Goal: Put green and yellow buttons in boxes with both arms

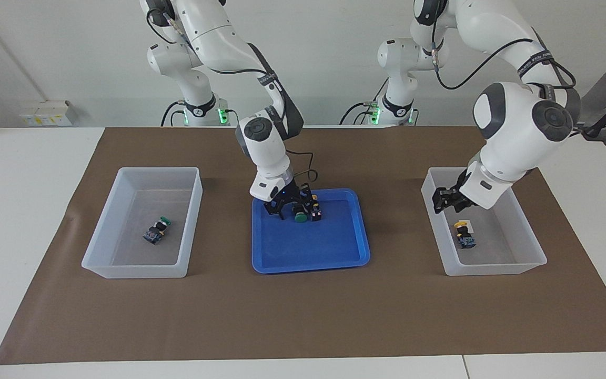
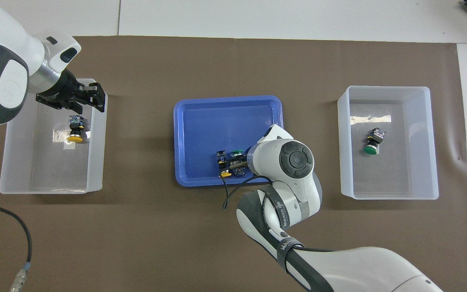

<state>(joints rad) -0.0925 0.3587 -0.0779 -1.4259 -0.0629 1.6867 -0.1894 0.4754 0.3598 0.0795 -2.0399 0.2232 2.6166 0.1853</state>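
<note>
My right gripper [image 1: 292, 209] is down in the blue tray [image 1: 313, 242], open, its fingers on either side of a green button [image 1: 300, 216]; a yellow button [image 1: 315, 210] lies right beside it. In the overhead view this gripper [image 2: 233, 162] sits between the green cap [image 2: 236, 153] and the yellow cap [image 2: 225, 174]. My left gripper [image 1: 442, 200] is open and empty over the box [image 1: 529, 237] at the left arm's end, above a yellow button [image 1: 463, 234] lying in it. The box [image 1: 98, 237] at the right arm's end holds a green button [image 1: 157, 230].
A brown mat [image 1: 303, 316] covers the table under the boxes and the tray. My two white arms with green-lit bases [image 1: 198, 108] stand at the robots' edge. A black cable [image 2: 26, 243] hangs in the air from the left arm.
</note>
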